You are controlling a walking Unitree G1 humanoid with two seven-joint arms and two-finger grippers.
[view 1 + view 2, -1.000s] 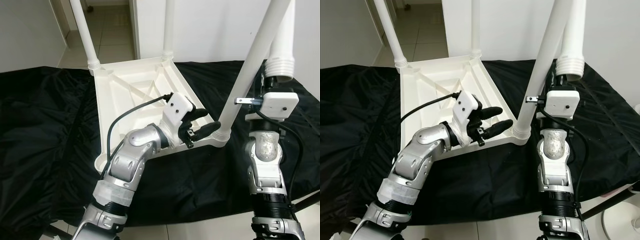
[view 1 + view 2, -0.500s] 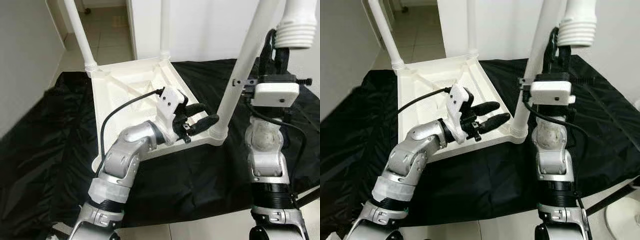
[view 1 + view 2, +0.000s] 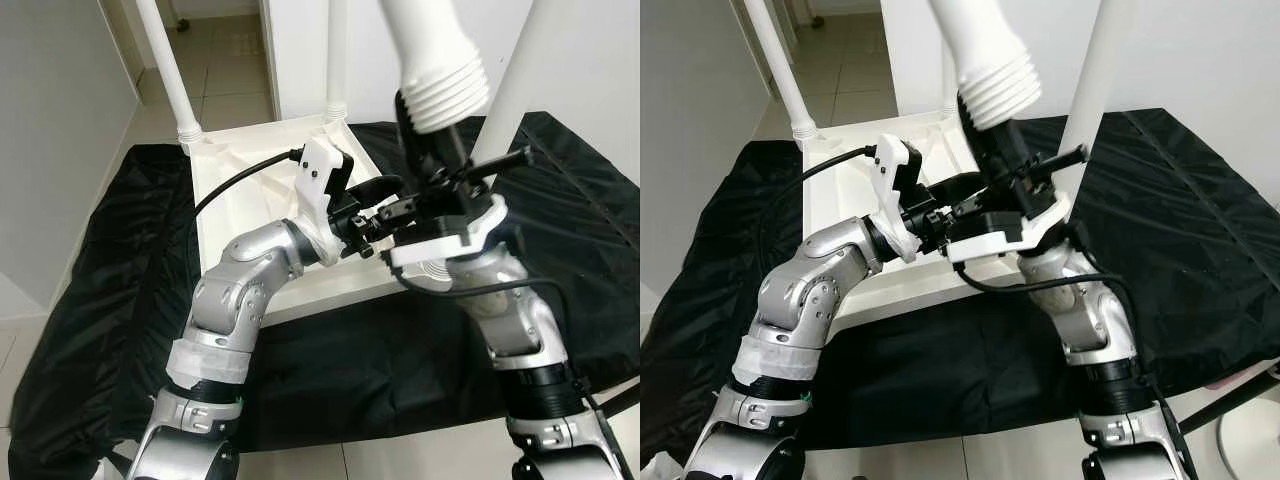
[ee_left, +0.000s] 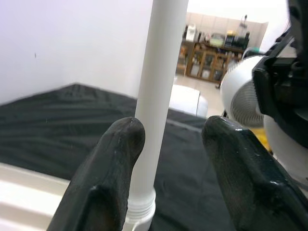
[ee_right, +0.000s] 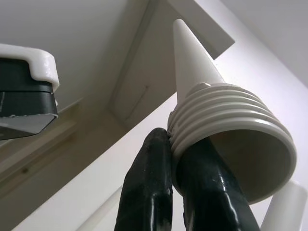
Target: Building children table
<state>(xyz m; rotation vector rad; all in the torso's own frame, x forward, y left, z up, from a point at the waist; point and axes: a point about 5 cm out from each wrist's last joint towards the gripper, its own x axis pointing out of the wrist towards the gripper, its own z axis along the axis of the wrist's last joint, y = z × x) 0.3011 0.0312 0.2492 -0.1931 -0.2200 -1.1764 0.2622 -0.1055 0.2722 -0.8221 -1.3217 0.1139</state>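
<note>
R gripper (image 3: 425, 135) w/ table leg (image 3: 432, 60)

One white upturned table top (image 3: 262, 160) lies on one black cloth (image 3: 100, 280). Three white legs stand screwed into it (image 3: 168, 70) (image 3: 336, 55) (image 3: 510, 90), and one more threaded leg (image 3: 432, 55) is loose. Two grippers count: left (image 3: 385, 200) and right (image 3: 440, 160).

A black cloth (image 3: 90, 300) covered the work surface in front of a white wall (image 3: 600, 60). The floor (image 3: 230, 70) had pale tiles. Far behind stood a wooden cabinet (image 4: 211, 60) and a white fan (image 4: 240, 101).
</note>
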